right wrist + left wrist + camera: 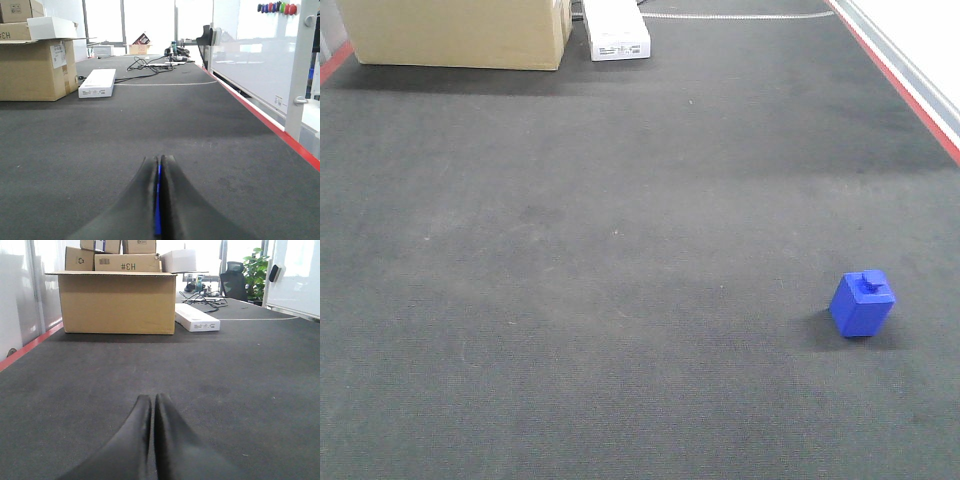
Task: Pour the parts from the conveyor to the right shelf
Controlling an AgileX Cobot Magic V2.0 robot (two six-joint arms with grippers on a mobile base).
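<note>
Far off on the left of the conveyor (620,250) sits a cardboard box (460,35), with a flat white box (617,30) just to its right. Nearer, the left gripper (152,401) is held level well above the bare belt, fingers pressed together with nothing between them. The right gripper (159,161) is also drawn narrow, with a thin blue sliver (158,210) in the slit; I cannot tell what it is. The blue block (862,303) rests on the belt at the near right, nub upward, apart from the red edge (910,100).
</note>
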